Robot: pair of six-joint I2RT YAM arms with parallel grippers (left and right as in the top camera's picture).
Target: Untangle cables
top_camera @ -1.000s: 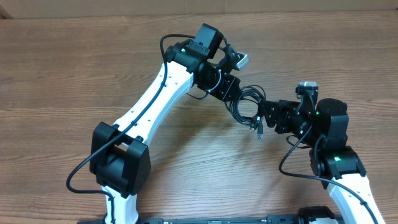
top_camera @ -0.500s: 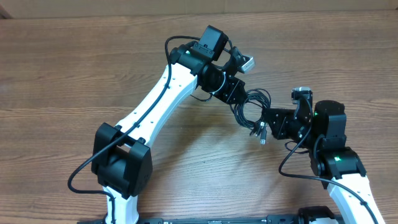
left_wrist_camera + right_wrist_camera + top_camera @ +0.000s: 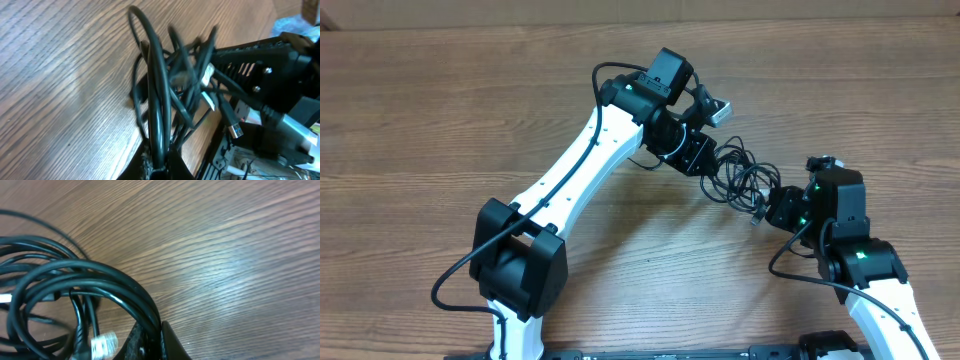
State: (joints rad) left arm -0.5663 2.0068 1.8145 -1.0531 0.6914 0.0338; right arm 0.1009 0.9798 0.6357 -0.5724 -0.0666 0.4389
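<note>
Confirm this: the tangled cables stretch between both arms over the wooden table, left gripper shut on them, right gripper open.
Wrong on the right gripper: it is shut on the cables too, as the right wrist view shows. The left gripper is shut on them over the wooden table, as stated.

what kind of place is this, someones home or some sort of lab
Most likely a robotics lab or test bench, not a home: a left arm and a right arm work at a plain wood-grain table, with a tangled bundle of thin black cables strung between them.
</note>
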